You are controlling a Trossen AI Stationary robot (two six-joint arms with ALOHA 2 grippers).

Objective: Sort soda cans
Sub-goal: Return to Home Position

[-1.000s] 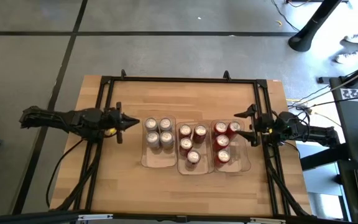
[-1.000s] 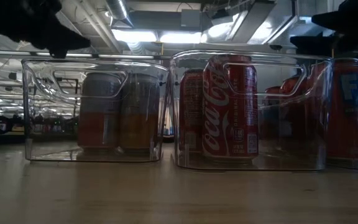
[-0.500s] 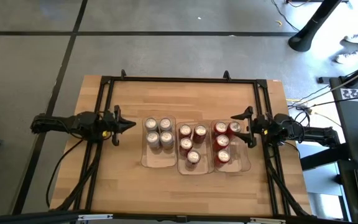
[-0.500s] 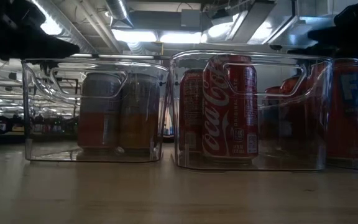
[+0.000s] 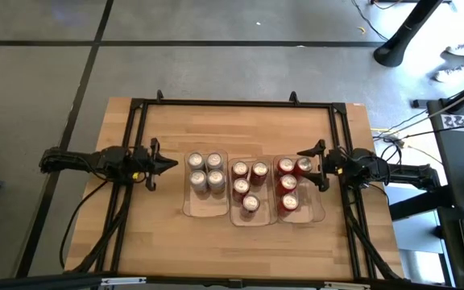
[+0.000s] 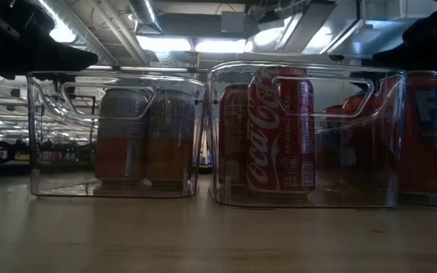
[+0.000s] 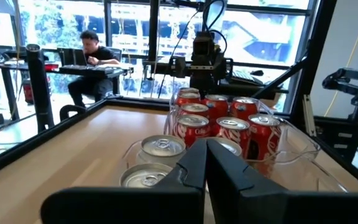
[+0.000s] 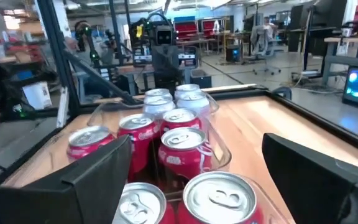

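Wooden table [image 5: 240, 121] holds three clear trays [image 5: 204, 208] side by side, soda cans [image 5: 248, 184] standing inside. Your left gripper [image 5: 170, 163], fingers pressed together, and right gripper [image 5: 308, 167], spread wide, flank them empty. Sorting looks done; next, draw both arms back home, clear of tray walls.

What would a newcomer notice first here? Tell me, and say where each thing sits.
In a row at the middle of the table stand three clear bins: the left tray holds four silver-and-orange cans, while the middle tray and right tray hold red cans. The left gripper sits shut just left of the row, and the right gripper hangs open at the right tray's outer side.
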